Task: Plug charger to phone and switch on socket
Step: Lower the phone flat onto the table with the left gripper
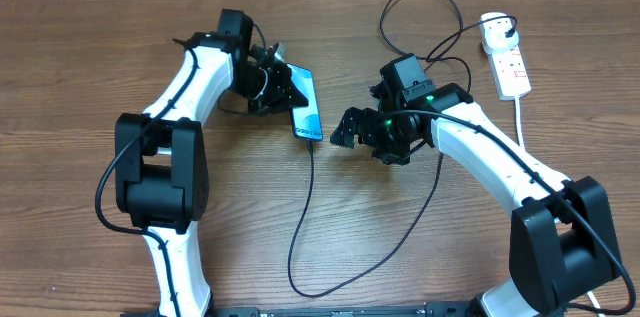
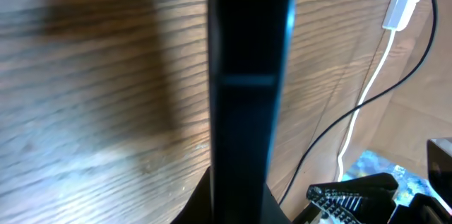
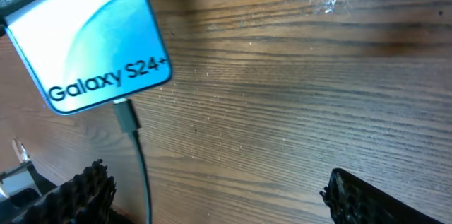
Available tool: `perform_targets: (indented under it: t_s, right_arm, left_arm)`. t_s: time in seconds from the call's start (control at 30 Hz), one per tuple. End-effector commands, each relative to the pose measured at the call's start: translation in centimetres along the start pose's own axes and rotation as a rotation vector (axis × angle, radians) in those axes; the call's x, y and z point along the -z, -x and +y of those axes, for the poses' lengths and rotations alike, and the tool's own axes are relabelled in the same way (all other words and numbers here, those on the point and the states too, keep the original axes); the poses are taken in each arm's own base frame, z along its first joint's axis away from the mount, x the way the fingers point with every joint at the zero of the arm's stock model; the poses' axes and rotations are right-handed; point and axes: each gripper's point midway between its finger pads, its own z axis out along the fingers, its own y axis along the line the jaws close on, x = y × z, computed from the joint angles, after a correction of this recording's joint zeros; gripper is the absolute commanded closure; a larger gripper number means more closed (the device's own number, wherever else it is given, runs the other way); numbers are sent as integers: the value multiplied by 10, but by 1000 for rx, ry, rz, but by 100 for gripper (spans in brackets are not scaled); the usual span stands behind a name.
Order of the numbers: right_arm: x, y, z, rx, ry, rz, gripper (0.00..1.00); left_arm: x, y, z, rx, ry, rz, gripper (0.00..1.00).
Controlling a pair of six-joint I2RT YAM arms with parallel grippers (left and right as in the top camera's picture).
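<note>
Wood-grain table (image 1: pixel 90 47) stretches wide around both arms, with open board on the near side of each gripper. The socket (image 1: pixel 512 69), a white strip with red markings, lies well beyond the right gripper (image 1: pixel 343 131), toward the far right of the table. The charger's white plug head (image 1: pixel 495 25) sits in its far end. Its switch is too small to read.

The phone (image 1: pixel 305 107) lies screen up, its upper end clamped in the left gripper (image 1: pixel 285 92), whose fingers are closed tight on it. Its "Galaxy" edge points toward the near side of the table, and the right gripper sits just beside that edge. The right gripper's jaws are spread wide, with the charger's cable and wood between them.

The charger (image 1: pixel 300 227), thin and black, runs from the plug head past the right arm (image 1: pixel 500 157). It loops toward the near table edge, then climbs back to the phone. Its connector tip (image 3: pixel 127 114) is seated in the phone's bottom port, just ahead of one right finger (image 3: pixel 85 189).
</note>
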Motion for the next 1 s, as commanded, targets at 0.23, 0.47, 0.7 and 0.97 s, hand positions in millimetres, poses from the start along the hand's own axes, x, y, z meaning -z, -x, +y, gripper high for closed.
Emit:
perform_targets:
  t_s: [0.23, 0.47, 0.7, 0.97]
  right_arm:
    - [8, 5, 6, 30, 13, -33, 5]
    - [8, 5, 6, 30, 13, -33, 5]
    - [8, 4, 4, 26, 9, -27, 5]
    - [8, 4, 5, 26, 9, -27, 5]
  left_arm:
    - [-11, 26, -16, -98, -16, -94, 96]
    - [-18, 29, -14, -75, -6, -99, 96]
    - [-41, 17, -13, 32, -72, -11, 96]
    - [-58, 12, 3, 54, -70, 36, 96]
